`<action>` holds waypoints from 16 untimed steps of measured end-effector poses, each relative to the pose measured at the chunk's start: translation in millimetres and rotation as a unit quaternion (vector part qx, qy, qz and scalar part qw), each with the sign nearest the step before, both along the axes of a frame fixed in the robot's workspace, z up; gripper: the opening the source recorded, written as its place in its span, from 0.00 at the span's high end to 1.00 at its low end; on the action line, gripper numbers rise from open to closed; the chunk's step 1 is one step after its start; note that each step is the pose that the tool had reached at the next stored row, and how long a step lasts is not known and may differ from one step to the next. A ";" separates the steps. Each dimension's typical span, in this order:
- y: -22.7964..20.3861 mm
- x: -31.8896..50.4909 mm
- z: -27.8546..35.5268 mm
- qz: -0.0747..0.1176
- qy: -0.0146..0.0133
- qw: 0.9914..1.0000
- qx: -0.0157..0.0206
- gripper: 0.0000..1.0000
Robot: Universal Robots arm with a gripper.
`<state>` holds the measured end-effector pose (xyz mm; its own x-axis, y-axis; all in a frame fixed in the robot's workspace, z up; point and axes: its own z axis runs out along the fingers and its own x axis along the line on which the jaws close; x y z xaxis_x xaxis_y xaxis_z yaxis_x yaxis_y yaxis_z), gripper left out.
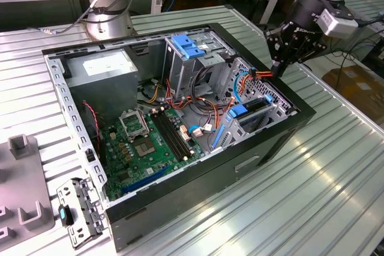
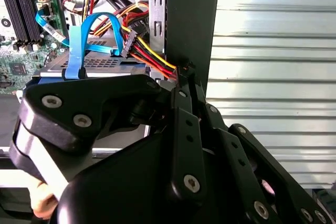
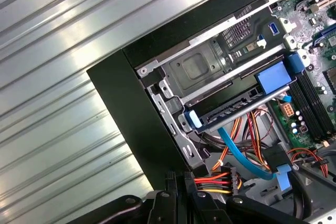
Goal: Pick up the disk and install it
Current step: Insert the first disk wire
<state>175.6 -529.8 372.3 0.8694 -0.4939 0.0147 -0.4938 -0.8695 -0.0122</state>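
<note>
1. The tool (image 1: 281, 58) hangs at the middle of the front edge of the open computer case (image 1: 264, 148), holding a red, yellow and orange cable by its wires, next to the plug (image 3: 216, 181) seen in the first wrist view. Its fingers are nearly pressed together, closed on the wires.
2. The disk (image 2: 113, 64) sits in the drive cage just below the tool, its grey metal face partly covered by a blue ribbon cable (image 2: 84, 35) in the second wrist view. In the first wrist view its blue carrier bracket (image 3: 274, 80) shows along the bay.
3. Judged from its look, the disk is stiff, fairly heavy and shock-sensitive. The carrier's side rails look the safest hold, not the label face or connectors.
4. Room is tight: the case wall and sheet-metal cage edges (image 3: 170, 114) flank the bay, with cables draped across it.
5. Farther in lie the motherboard (image 1: 144, 148) and power supply (image 1: 105, 73); beyond the case, the ribbed metal bench (image 1: 312, 208) is open.
</note>
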 end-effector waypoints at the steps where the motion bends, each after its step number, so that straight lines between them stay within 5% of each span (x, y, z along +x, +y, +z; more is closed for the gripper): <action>1: 0.0 0.0 0.0 -0.004 0.000 1.000 0.000 0.84; 5: 0.1 -1.0 0.0 -0.036 0.000 0.999 0.000 0.84; 13: -0.2 -3.8 3.0 -0.039 0.000 0.999 0.000 0.84; 16: -0.2 -3.8 3.3 -0.062 0.000 0.998 0.000 0.84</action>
